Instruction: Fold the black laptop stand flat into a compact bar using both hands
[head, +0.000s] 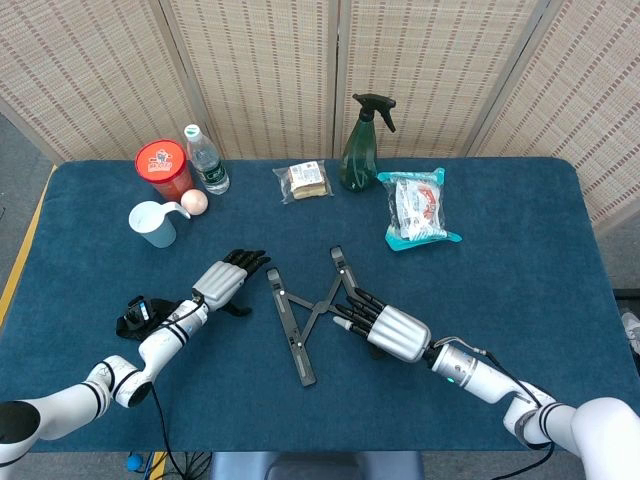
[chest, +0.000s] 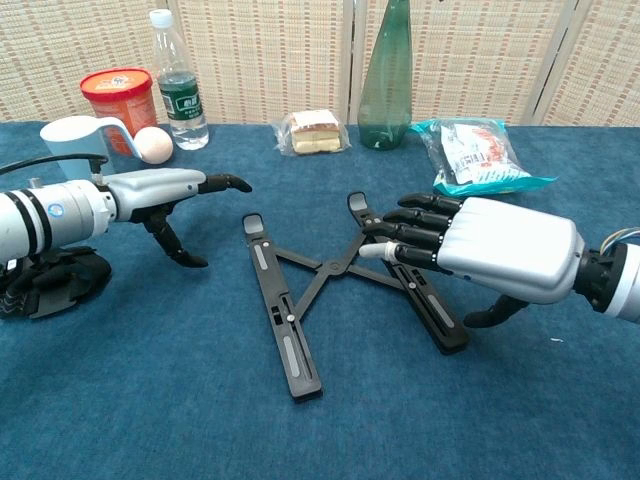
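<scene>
Chest view, nearest first: laptop stand (chest: 330, 270) lying unfolded on the blue surface (chest: 150, 400), two long black bars splayed apart toward the camera and joined by thin crossed links. Right hand (chest: 475, 250) reaching in from the right edge, palm down, silver back uppermost, dark fingers (chest: 410, 232) stretched out side by side over the right-hand bar, thumb hanging below toward the surface; holding nothing, fingers fairly wide rather than curled. Contact with the bar not clear from either view. Left hand (chest: 170, 190) coming in low from the left edge, forearm nearly level, fingers extended toward the far tip of the left-hand bar but apart from it, thumb pointing down and touching or almost touching the surface; likewise holding nothing, open.

Head view, seen from above: stand (head: 320, 312) near the middle of the surface (head: 520, 250), left hand (head: 225, 280) just beside the upper end of its left bar, right hand (head: 385, 325) covering part of its right bar. Small black bundle (head: 135, 315) lying beside the left forearm.

Farther back, along the screen: pale cup (head: 155, 222), pink ball (head: 194, 201), red tub (head: 164, 169), water bottle (head: 206, 160), wrapped sandwich (head: 306, 180), green spray bottle (head: 362, 148), snack bag (head: 418, 208).
</scene>
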